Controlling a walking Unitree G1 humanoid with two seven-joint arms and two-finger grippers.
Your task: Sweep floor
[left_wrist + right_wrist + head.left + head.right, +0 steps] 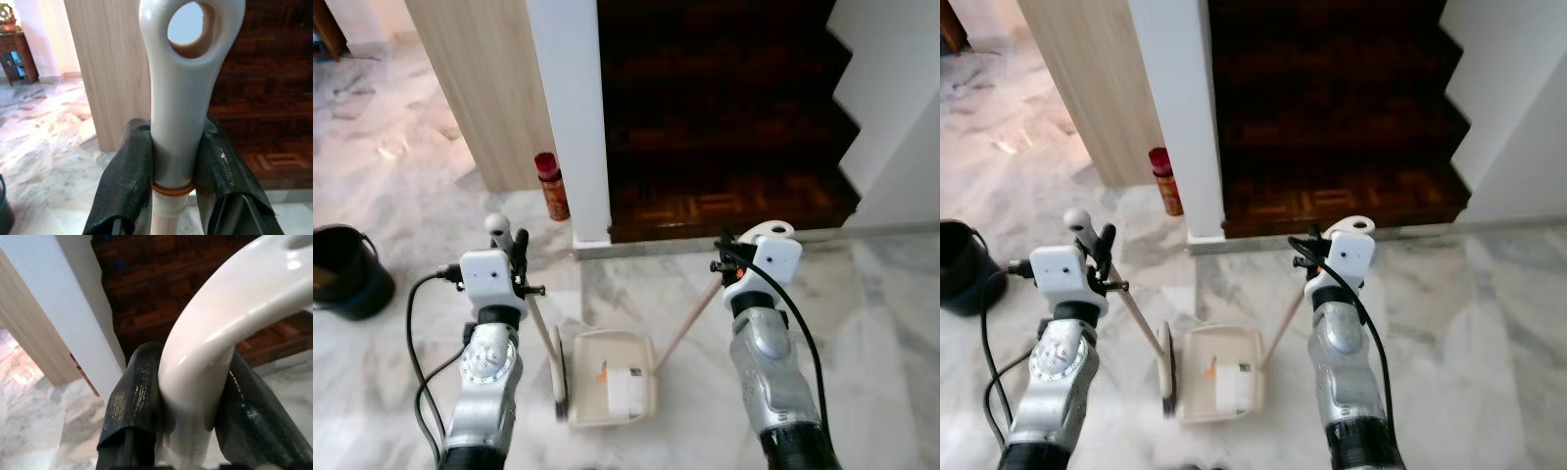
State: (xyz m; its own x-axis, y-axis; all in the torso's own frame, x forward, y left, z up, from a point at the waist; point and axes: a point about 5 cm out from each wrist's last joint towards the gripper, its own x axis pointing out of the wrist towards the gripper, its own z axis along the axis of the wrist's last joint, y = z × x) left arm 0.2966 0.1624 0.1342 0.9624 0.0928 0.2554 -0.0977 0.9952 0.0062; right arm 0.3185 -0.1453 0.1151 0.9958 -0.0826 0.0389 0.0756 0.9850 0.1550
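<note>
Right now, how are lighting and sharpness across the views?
Both eye views are evenly lit, though the dark wooden stairs are dim and the veined marble floor shows pale glare. The left wrist view is sharp on the cream broom handle. The right wrist view carries highlights on the curved cream dustpan handle, its background soft.

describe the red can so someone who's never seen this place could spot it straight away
Find the white pillar at the left edge of the dark wooden stairs. At its foot, on the marble floor between the pillar and the light wood panel, stands the can. It is the only red thing around, upright and slim, unlike the squat dark bucket far to the left.
</note>
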